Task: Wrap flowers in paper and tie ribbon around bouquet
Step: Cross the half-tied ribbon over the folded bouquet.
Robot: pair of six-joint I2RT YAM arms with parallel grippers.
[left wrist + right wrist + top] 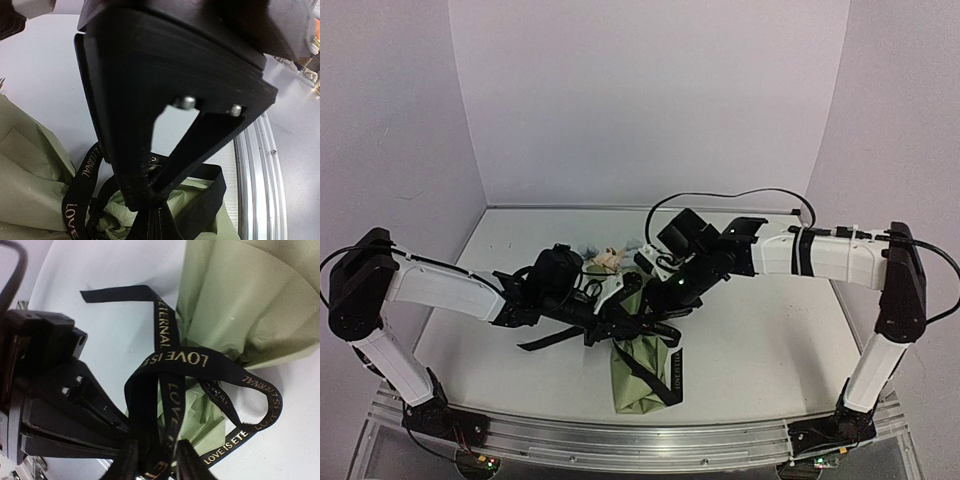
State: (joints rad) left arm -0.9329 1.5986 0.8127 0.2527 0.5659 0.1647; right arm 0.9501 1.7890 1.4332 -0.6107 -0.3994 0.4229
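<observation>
The bouquet [642,372] lies on the middle of the table [770,350], with its narrow end toward the near edge and its wide end under the two wrists. The paper [240,305] is olive-green and crinkled, gathered in where the ribbon [175,357] crosses it. The ribbon is black with pale gold lettering, LOVE IS ETERNAL. It is looped loosely around the wrap, with one free tail lying out on the table. The left fingers [125,165] are closed tight, pinching ribbon strands at their tips. The right fingers [192,467] stand a little apart with ribbon running between them; whether they touch it cannot be told

The table is plain white, with pale walls on three sides and an aluminium rail [650,440] along the near edge

Of the flowers [608,258] only a few cream and pale blue heads show beyond the arms, small and blurred; the stems are hidden in the paper. The right wrist view cuts its own fingers off at the bottom edge
</observation>
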